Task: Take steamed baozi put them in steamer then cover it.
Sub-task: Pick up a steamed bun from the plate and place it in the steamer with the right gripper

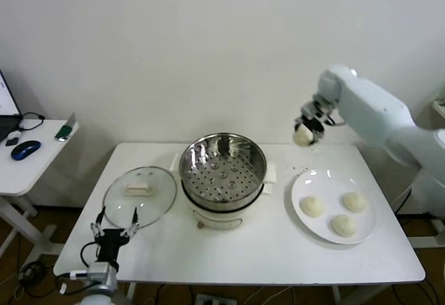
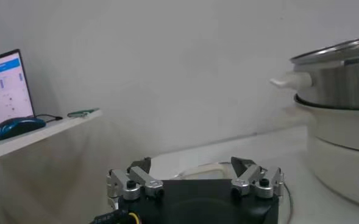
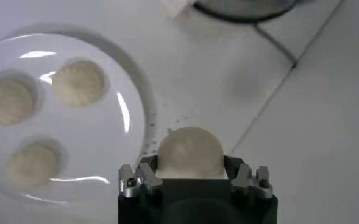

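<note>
My right gripper (image 1: 304,133) hangs high above the table's far right, between the steamer and the plate, shut on one cream-white baozi (image 1: 302,137); the right wrist view shows that baozi (image 3: 189,152) clamped between both fingers. Three more baozi (image 1: 312,205) (image 1: 354,201) (image 1: 343,225) lie on the white plate (image 1: 300,187). The steamer (image 1: 222,169) stands open at the table's middle, its perforated tray bare. The glass cover (image 1: 140,194) lies flat to its left. My left gripper (image 1: 115,231) sits open at the table's near left edge, beside the cover.
A side desk (image 1: 28,162) at far left carries a blue mouse (image 1: 25,150) and a laptop corner. The white wall stands close behind the table. The steamer's white base (image 2: 341,164) fills the edge of the left wrist view.
</note>
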